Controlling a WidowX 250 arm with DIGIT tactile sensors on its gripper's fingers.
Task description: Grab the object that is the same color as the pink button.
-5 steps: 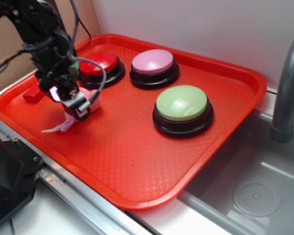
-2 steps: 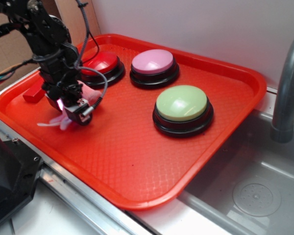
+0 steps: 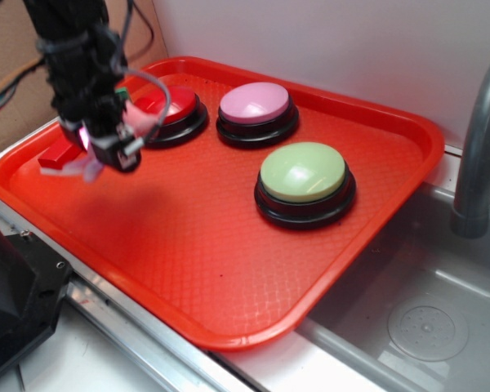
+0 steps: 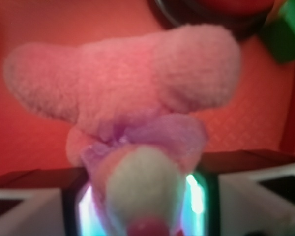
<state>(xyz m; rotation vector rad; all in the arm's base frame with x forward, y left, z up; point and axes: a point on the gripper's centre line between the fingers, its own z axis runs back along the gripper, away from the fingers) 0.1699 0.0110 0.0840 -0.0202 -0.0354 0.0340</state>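
My gripper (image 3: 114, 145) is shut on the small pink plush toy (image 3: 137, 121) and holds it in the air above the left part of the red tray (image 3: 220, 245). Its pale tail (image 3: 86, 167) hangs below the gripper. In the wrist view the pink plush toy (image 4: 128, 93) fills the frame, pinched between my fingers (image 4: 73, 196), with purple detail and a pale belly. The pink button (image 3: 256, 104), pale pink top on a black base, stands at the back middle of the tray.
A red-topped button (image 3: 170, 108) stands just behind the gripper and a light green button (image 3: 303, 175) at the tray's middle right. A red block (image 3: 57, 155) lies at the tray's left edge. A green block (image 4: 285, 29) shows in the wrist view. A grey faucet (image 3: 478, 139) and sink (image 3: 425, 327) are at the right.
The gripper has risen off the tray with the pink plush toy in it and moved slightly back and left. The tail now hangs free.
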